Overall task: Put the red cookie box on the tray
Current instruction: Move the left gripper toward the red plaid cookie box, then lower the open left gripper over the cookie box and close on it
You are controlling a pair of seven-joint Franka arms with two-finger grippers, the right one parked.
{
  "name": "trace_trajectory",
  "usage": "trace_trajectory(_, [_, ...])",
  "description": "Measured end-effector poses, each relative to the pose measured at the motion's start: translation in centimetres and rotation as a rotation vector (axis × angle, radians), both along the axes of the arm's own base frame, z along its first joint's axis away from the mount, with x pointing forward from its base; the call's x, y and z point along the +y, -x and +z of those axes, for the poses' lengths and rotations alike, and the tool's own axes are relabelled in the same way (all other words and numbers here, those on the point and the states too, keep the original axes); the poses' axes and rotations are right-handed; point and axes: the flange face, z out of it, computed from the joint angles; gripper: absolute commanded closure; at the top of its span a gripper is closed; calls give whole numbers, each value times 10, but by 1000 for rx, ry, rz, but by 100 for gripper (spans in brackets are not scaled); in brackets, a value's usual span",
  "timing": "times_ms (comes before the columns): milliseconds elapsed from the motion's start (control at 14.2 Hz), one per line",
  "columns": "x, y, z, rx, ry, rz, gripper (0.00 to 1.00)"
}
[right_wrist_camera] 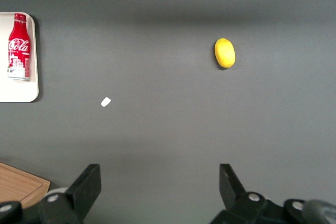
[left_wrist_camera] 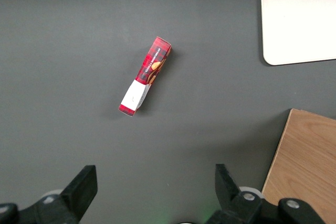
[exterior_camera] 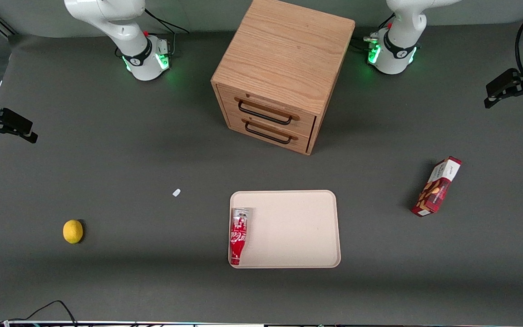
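Red cookie box is lying flat on the grey table, toward the working arm's end, well apart from the tray and not touching anything. It is resting at a slant, its white end panel pointing away from the front camera and its red end with the cookie pictures pointing nearer to that camera. In the left wrist view the same box is showing alone on the bare mat, with one rounded corner of the tray and an edge of the wooden drawer cabinet around it.

The tray is sitting near the middle of the table, nearer to the front camera than the drawer cabinet. A red-and-white soda bottle is lying on its side on the tray, along the rim at the parked arm's end; the other part of the tray surface is showing bare cream.

The gripper is hanging above the table's edge at the working arm's end, farther from the front camera than the box and clear of it. Its fingers are standing wide apart, holding nothing.

Toward the parked arm's end, a yellow lemon is resting on the table, and a small white scrap is lying between it and the tray.
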Motion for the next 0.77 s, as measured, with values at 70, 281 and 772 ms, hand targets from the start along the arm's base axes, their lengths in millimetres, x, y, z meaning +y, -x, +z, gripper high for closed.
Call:
trace_trajectory(70, [1, -8, -10, 5, 1, -13, 0])
trace_trajectory(281, [8, -37, -53, 35, -14, -139, 0])
trace_trajectory(772, [39, -89, -190, 93, -75, -212, 0])
